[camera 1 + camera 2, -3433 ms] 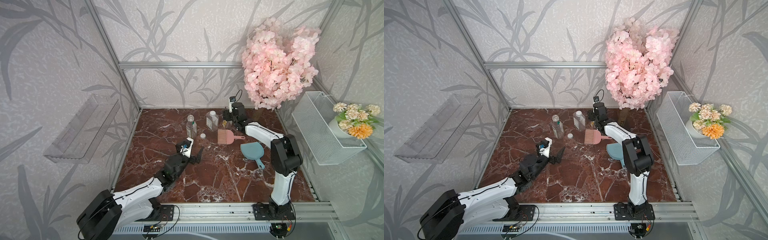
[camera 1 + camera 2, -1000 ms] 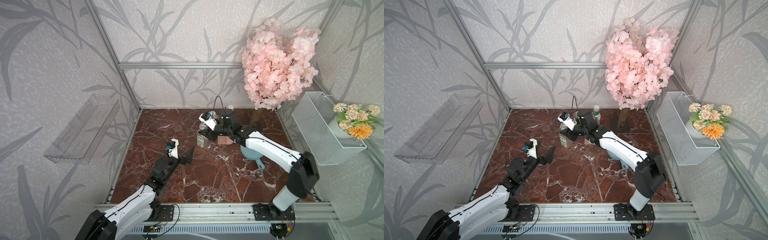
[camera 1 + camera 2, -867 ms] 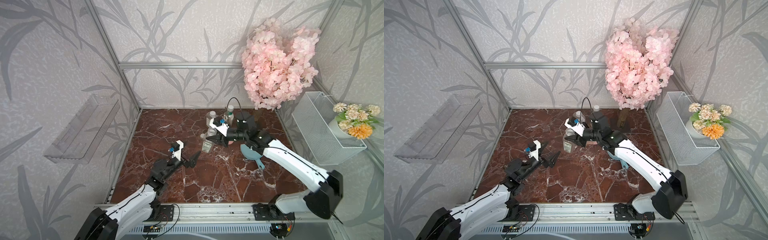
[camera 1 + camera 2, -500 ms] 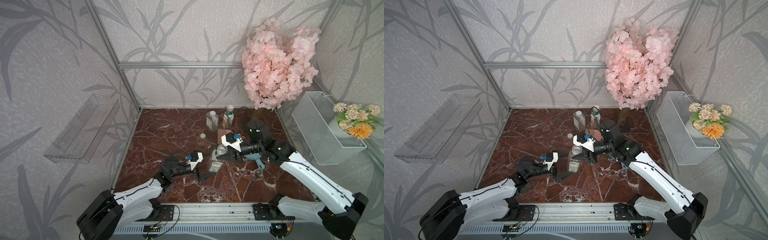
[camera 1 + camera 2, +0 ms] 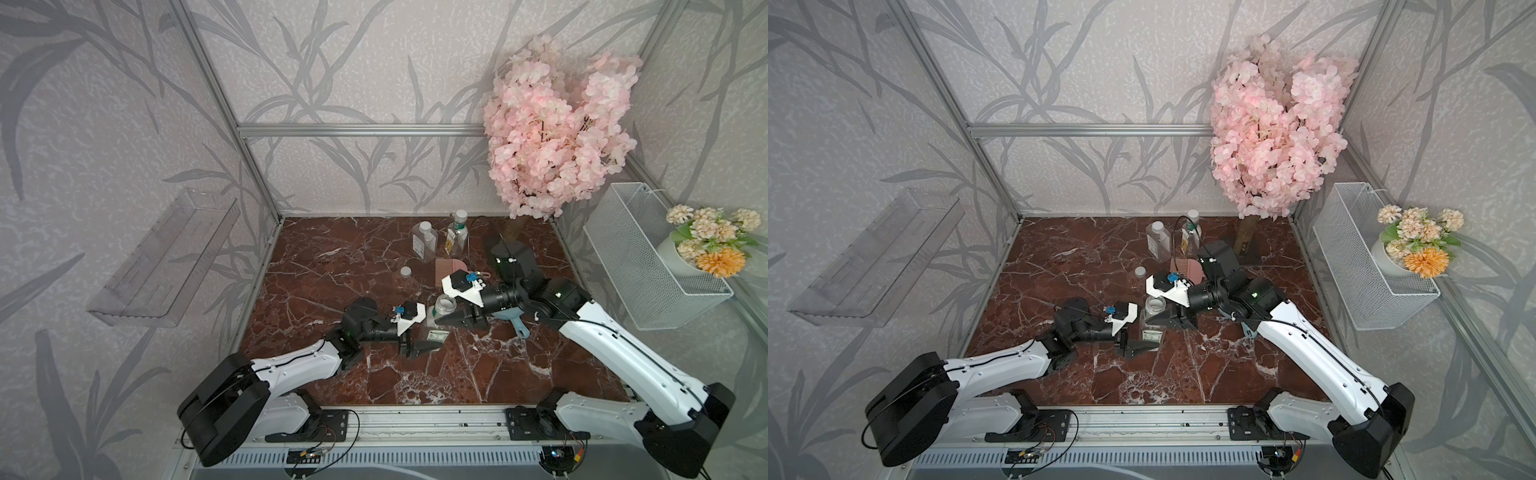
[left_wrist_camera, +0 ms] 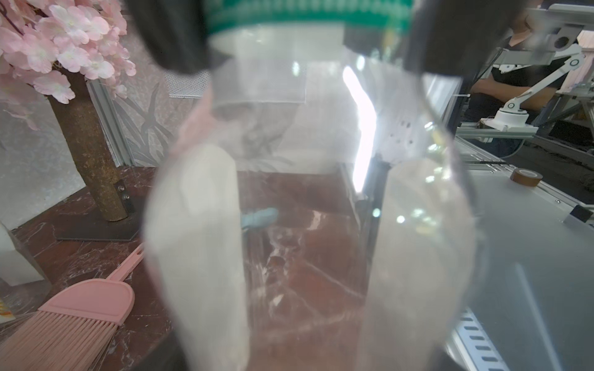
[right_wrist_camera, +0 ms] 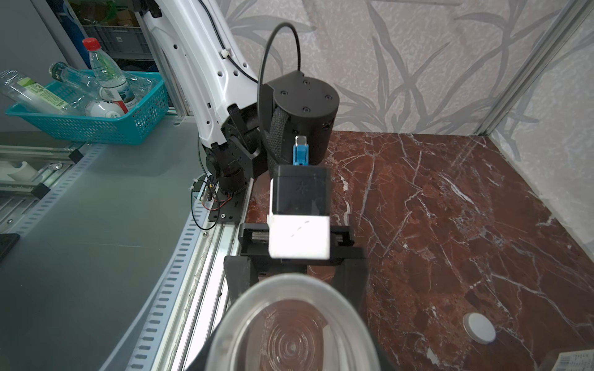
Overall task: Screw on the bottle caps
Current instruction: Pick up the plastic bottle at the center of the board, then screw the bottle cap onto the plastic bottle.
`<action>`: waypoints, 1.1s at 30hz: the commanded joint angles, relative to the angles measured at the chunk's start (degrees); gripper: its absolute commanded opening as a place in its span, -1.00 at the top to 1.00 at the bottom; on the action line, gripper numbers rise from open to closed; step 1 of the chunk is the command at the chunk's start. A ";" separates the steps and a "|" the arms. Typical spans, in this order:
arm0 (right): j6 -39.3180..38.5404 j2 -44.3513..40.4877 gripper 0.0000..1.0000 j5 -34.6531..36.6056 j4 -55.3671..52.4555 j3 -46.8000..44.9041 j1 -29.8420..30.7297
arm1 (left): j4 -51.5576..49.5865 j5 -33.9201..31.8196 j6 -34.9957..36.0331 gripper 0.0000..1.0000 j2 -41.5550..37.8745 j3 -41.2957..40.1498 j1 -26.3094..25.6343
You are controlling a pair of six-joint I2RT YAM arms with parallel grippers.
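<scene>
Top views both place the clear round plastic bottle, green-and-white labelled and uncapped, near the middle of the red-brown marble worktop, closer to the front rail than to the back wall. The right end effector is clamped on it just below the neck. In the right wrist view the open rim sits between the dark fingers. The left end effector straddles the bottle's lower body, a finger on each side. Whether those fingers press the plastic cannot be told.

A small round white plastic cap lies loose behind the bottle, apart from it, with bare marble running from it to the left edge. Near the back edge a squarish clear capped bottle and a round clear capped bottle stand just beside each other. A pink plastic brush and a light-blue dustpan take up the right half, close to the right arm.
</scene>
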 commanded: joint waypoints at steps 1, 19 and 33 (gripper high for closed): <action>-1.00 0.26 0.47 0.50 -1.73 1.81 0.27 | -0.20 1.55 0.32 -0.32 0.63 2.04 -0.28; 16.87 -10.44 -0.64 21.21 13.67 -7.66 -5.96 | 14.07 -14.42 -9.97 0.12 -8.40 -8.44 8.49; 36.05 21.79 -0.63 43.65 16.88 -0.91 1.76 | -0.88 -38.47 -8.21 0.11 -33.56 -13.08 10.84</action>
